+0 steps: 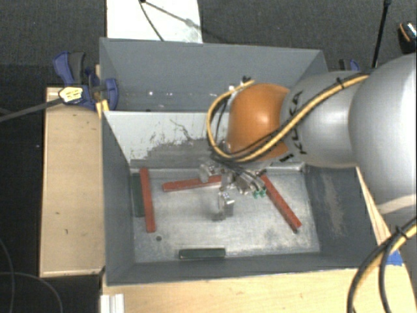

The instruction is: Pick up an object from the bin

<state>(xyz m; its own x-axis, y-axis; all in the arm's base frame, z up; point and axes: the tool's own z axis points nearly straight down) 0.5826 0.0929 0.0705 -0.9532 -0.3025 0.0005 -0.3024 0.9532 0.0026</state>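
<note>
The thing nearest to me is a long red stick (186, 186) that lies flat and almost level across the middle of the floor of the grey metal bin (195, 77); its right end runs in under my wrist, so I judge it the likely thing to take, but I cannot be sure. My end effector (225, 205) hangs low over the floor just beside and below that right end. I cannot tell whether it is wide or narrow, and I see nothing held in it. So I judge the task to be at its beginning: nothing is lifted, every thing lies on the floor, and the grasp and the lift are both left to do. Just to the right of the end effector is a small green piece (260, 193), too small for me to name, and from there a second red stick (283, 208) slants down to the right. Further out, by the left wall, a third red stick (148, 201) lies lengthwise with a dark flat bar (137, 195) close beside it. Another dark bar (202, 253) lies near the front wall, well apart from the rest. The orange cover (257, 119) on my wrist and its cables hide the floor behind the end effector, and also the place where the first and second sticks may meet.
</note>
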